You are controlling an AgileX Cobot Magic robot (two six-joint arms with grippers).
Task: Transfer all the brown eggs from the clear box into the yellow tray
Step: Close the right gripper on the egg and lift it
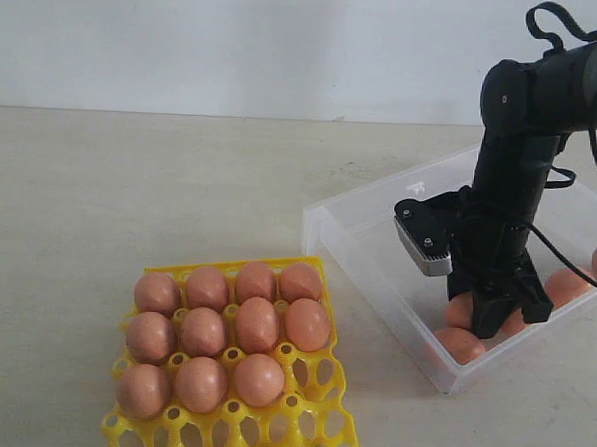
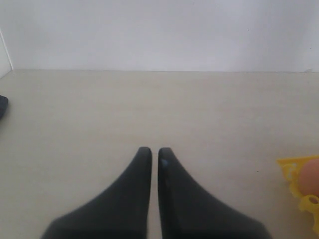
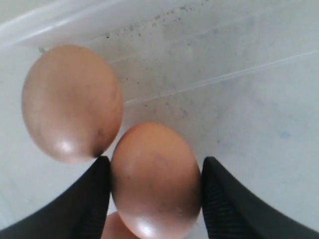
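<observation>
Smooth, faintly glossy brown eggs (image 3: 154, 184) (speckled); clear box (image 1: 375, 288) transparent plastic; yellow tray (image 1: 308, 424) glossy plastic.

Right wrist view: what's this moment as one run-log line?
right pincer astride one reddish-brown oval egg in clear plastic box | grip unconfirmed | left pincer shut, empty | yellow plastic lattice tray: eleven eggs

The right arm (image 1: 530, 105) is shown entering from the upper right of the exterior view. It is bent downward at the wrist, so that the right gripper (image 1: 502, 316) is pointed almost straight down at the lower right of the frame. Its fingers (image 3: 92, 199) are set to either side of one brown egg (image 3: 154, 179); whether pressure is applied cannot be told. The left gripper (image 2: 155, 152) is held roughly level, its two tips drawn together to a narrow slit.
</observation>
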